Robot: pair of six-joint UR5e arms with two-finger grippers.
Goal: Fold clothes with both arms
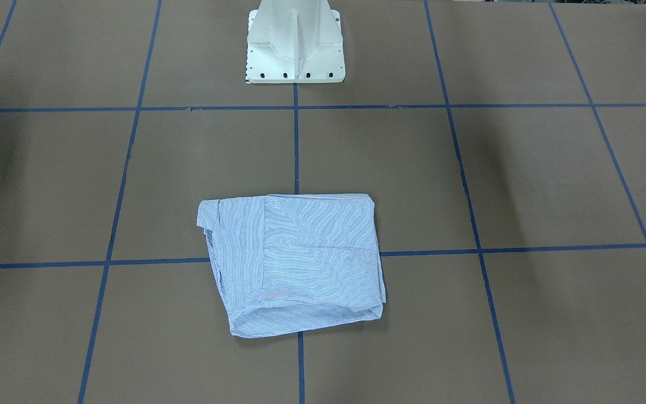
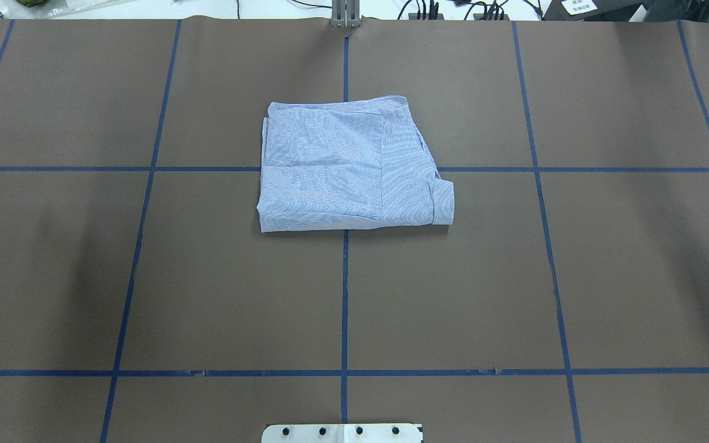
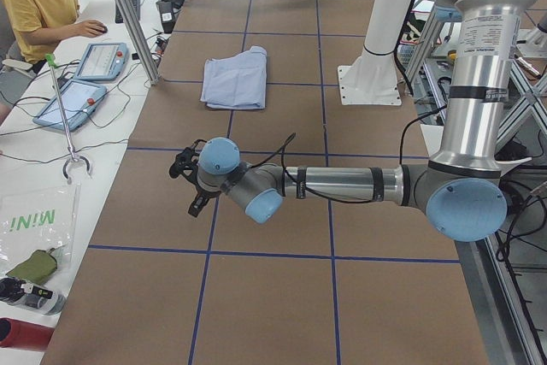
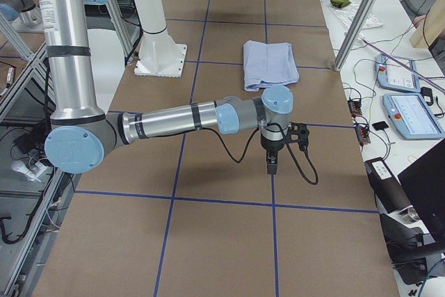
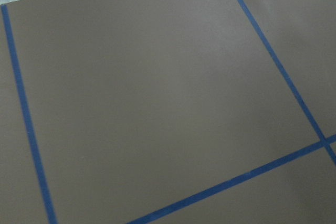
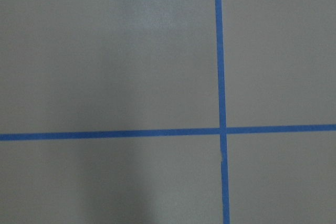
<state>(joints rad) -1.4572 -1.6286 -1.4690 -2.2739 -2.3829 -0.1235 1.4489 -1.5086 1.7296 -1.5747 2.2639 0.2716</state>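
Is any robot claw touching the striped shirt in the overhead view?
No, the shirt lies folded and alone on the table, with nothing resting on it or pressed against it.

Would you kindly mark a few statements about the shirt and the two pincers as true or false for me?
1. The shirt lies folded in a compact packet on the table. True.
2. The left pincer grips the shirt. False: it hangs over the table, apart from the shirt.
3. The shirt covers a crossing of the blue tape lines. True.
4. The right pincer rests on the shirt. False: it hangs above the table, apart from the shirt.
5. The left wrist view shows the shirt. False: it shows only table and tape lines.
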